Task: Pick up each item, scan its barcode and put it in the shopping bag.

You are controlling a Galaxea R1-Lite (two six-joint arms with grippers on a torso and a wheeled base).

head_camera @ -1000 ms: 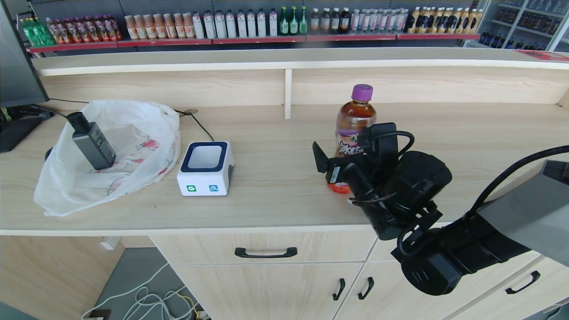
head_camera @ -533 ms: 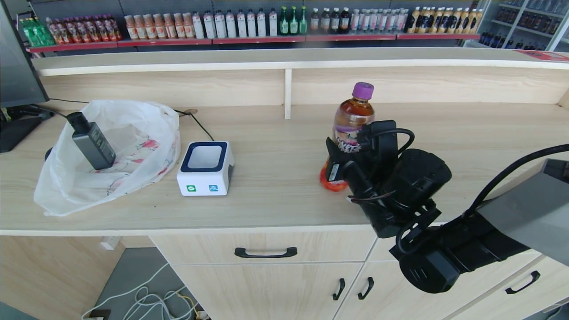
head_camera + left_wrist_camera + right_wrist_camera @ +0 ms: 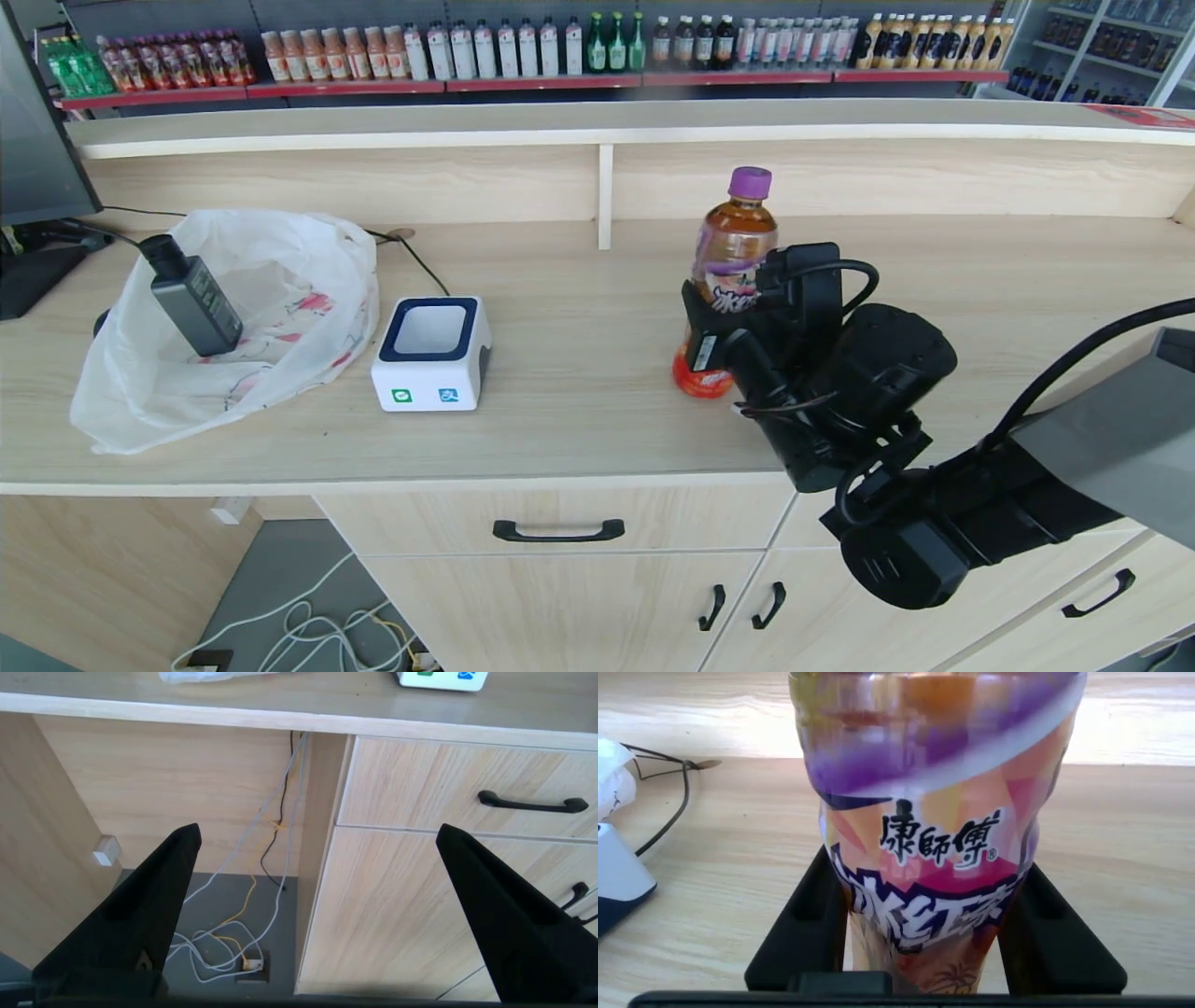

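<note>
One second ago the right gripper (image 3: 724, 322) stood with its fingers spread on either side of the bottle (image 3: 733, 252); now they are pressed against its label, as the right wrist view confirms, with the bottle (image 3: 938, 849) wedged between the two black fingers (image 3: 803, 924); the bottle has also shifted a little toward the robot's left and its purple cap sits higher, so a lift seems to be starting, though I cannot tell whether the base has left the counter (image 3: 579, 411); the grasp appears done, and the carry to the scanner (image 3: 432, 353) comes next; the bag (image 3: 280, 280) lies open beyond the scanner, well apart from the bottle; the left gripper (image 3: 318, 835) hangs just out past the counter edge facing the drawers, fingers wide apart and holding nothing.
</note>
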